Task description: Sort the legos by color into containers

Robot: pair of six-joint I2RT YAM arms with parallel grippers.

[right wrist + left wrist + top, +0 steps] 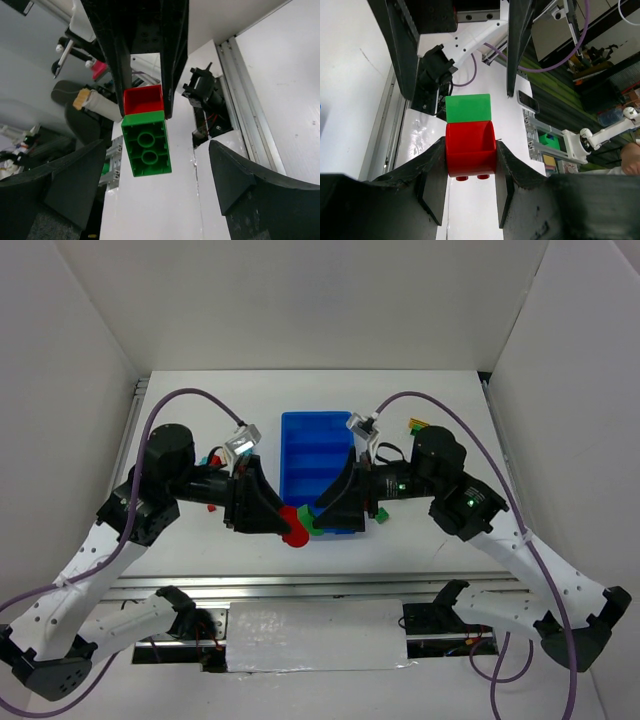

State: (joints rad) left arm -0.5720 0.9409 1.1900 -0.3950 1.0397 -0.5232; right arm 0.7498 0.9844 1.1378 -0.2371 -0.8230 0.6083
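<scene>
The left arm (95,555) and right arm (545,565) each have a white link drilled with rows of small holes, chunky black joint housings, and a purple cable (190,393) running to a small pale wrist camera (240,443). Two green lights (466,502) glow on the right arm's black housings. The left gripper (470,150) has broad black wedge-shaped fingers (432,190), their inner pads seemingly flat and matte.

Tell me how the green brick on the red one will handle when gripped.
Green brick: hard moulded plastic, probably rigid and light. Its glossy flat sides may slip. Stuck to the red brick, it likely resists separating.
</scene>
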